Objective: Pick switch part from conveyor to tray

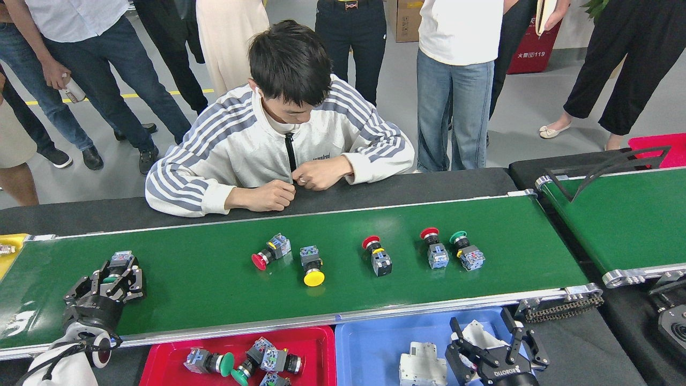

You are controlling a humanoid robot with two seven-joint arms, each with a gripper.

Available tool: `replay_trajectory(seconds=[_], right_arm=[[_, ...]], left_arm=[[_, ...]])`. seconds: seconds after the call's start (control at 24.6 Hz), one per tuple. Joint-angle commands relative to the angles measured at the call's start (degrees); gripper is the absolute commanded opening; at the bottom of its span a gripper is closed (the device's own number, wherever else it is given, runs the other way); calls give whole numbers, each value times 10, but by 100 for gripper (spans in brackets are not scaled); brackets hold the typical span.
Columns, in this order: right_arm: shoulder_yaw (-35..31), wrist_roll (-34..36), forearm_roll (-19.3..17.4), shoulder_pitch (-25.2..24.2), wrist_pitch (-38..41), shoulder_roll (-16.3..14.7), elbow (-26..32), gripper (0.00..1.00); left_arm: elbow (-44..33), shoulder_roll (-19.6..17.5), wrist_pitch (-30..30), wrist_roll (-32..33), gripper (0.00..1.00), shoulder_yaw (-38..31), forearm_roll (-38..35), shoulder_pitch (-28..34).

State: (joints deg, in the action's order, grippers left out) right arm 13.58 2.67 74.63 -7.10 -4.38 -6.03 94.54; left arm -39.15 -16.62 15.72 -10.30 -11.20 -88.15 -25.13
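My left gripper [115,276] sits over the near-left part of the conveyor [225,292], its fingers clenched around a green-capped switch part [119,262] that lies on the belt. My right gripper [490,348] hangs over the blue tray [370,348], jaws spread around a white block [479,336] beneath them; whether they press on it cannot be told. Its body bears pale lettering, shown inverted and not surely legible. A second white block [422,367] lies just beside it. Five push-button switches rest mid-belt: red [270,251], yellow [312,265], red [376,255], red [434,248], green [465,251]. The red tray [166,356] holds several more. A seated person in a striped jacket [278,142] leans on the far edge. A red box [530,45] behind reads "119".
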Motion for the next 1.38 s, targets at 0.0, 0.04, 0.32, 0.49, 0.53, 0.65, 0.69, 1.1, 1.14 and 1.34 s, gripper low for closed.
replay_trajectory(seconds=[0.0,0.04,0.32,0.49,0.53,0.65,0.69,1.1,1.14,1.34], right_arm=[[-1,-13,7,6,-3,0,7,98],[-2,-14,16,7,-4,0,6,98],[-4,-25,24,69,-60,-1,-64,98],[-4,-36,23,150,-21,2,-141,98],[-3,-38,18,165,-7,2,-153,98],[-1,-71,-2,183,30,1,-164,98],[-1,-77,-5,184,39,1,-164,98],[14,-94,3,204,87,21,-197,24],[22,-95,3,206,88,15,-197,13],[29,-95,-1,215,89,6,-197,2]], left_arm=[[-33,-2,33,-12,11,8,2,12],[-74,2,63,-12,11,10,3,32],[-456,41,293,7,31,14,9,311],[-528,103,293,50,100,44,9,395],[-528,111,293,50,100,45,9,396],[-528,119,293,50,100,36,9,388],[-528,119,290,50,100,31,9,386],[-393,50,186,49,100,-27,10,202],[-369,47,186,49,100,-16,10,182],[-255,40,184,49,100,28,9,87]])
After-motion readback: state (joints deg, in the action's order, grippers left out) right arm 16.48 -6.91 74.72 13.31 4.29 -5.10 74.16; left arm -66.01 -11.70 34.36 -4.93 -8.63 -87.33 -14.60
